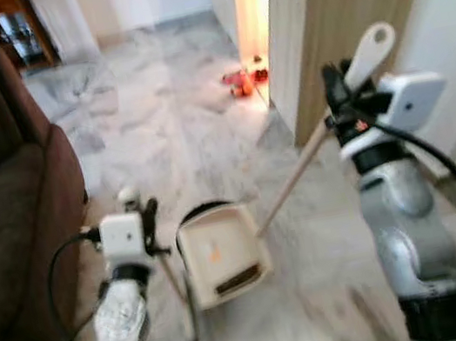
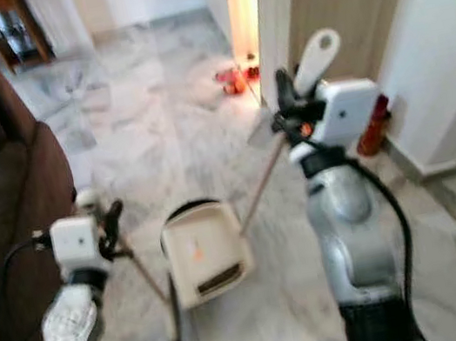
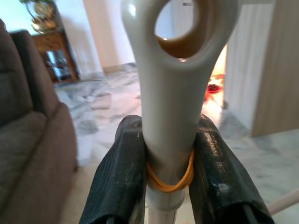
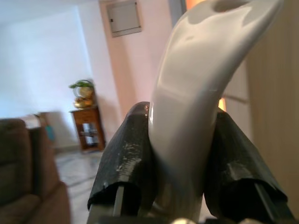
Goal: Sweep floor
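Note:
A cream dustpan (image 1: 221,256) is held up over the marble floor between my arms, on a thin pale stick (image 1: 179,303). My left gripper (image 1: 144,219) is shut on the broom's white looped handle (image 3: 175,93), which has a yellow rubber band (image 3: 169,183) round it. My right gripper (image 1: 340,102) is raised higher and shut on the white curved grip (image 1: 369,55) of the dustpan. The dustpan's pale stick (image 1: 295,176) slants down to the pan's right edge. The broom's head is to the left of the pan.
A brown sofa (image 1: 4,201) fills the left side. A wooden cabinet (image 1: 341,9) and a white wall stand on the right, with a red object (image 2: 375,128) at the wall's foot. Small red and orange things (image 1: 241,82) lie by a lit doorway. Open marble floor (image 1: 157,121) stretches ahead.

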Available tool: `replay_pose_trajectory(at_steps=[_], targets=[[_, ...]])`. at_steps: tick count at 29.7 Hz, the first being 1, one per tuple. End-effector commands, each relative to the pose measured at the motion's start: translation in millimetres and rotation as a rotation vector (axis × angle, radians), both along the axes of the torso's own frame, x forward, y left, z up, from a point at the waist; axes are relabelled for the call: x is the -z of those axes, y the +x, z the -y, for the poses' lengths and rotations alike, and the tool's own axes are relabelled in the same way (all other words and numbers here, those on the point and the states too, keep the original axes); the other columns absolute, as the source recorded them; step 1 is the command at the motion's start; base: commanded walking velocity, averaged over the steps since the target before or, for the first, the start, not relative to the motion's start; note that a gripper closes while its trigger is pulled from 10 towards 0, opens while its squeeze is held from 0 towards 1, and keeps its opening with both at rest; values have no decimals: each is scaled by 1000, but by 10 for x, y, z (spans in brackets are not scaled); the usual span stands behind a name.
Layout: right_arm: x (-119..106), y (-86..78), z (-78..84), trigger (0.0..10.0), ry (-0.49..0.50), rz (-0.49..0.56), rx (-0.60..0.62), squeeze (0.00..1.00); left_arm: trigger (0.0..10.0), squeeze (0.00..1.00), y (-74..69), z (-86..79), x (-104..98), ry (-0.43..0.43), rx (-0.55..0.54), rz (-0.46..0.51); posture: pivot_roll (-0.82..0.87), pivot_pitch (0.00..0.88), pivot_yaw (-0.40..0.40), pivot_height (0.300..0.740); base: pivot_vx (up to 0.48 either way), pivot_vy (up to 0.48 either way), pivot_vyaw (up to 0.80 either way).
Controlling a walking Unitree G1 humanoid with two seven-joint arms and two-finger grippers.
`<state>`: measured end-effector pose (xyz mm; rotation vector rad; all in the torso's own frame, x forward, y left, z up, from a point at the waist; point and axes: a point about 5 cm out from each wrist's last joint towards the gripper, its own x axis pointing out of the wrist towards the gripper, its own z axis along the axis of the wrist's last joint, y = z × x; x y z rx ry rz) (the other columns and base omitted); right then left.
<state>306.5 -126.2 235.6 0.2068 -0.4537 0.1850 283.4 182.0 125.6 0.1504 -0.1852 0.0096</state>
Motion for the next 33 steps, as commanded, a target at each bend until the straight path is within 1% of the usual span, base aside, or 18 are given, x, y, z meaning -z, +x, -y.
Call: replay_pose_trajectory(at_steps=[1, 17, 24, 25, 27, 29, 33], targets=[[-148, -50, 58, 10000, 21, 74, 12, 0, 10000, 0, 9, 51, -79, 2, 11, 42, 148, 44, 49, 740, 405, 0, 0], [-201, -58, 41, 10000, 25, 97, 2, 0, 10000, 0, 4, 46, -96, 2, 2, 55, 150, 40, 44, 740, 403, 0, 0], [-232, -68, 22, 10000, 4, 120, 7, 0, 10000, 0, 2, 50, -105, -2, 5, 67, 146, 39, 43, 740, 0, 0, 0], [-233, -72, 12, 10000, -1, 122, 3, 0, 10000, 0, 1, 51, -104, -2, 6, 67, 146, 38, 43, 740, 0, 0, 0], [-216, -154, -126, 10000, -51, 143, -75, 0, 10000, 0, 0, 52, -107, 0, 5, 68, 148, 39, 43, 740, 0, 0, 0], [-213, -166, -142, 10000, -55, 146, -84, 0, 10000, 0, 0, 50, -107, 0, 5, 69, 148, 39, 43, 740, 0, 0, 0], [-197, -214, -225, 10000, -47, 141, -121, 0, 10000, 0, -1, 48, -111, -1, 1, 71, 146, 42, 43, 740, 0, 0, 0]])
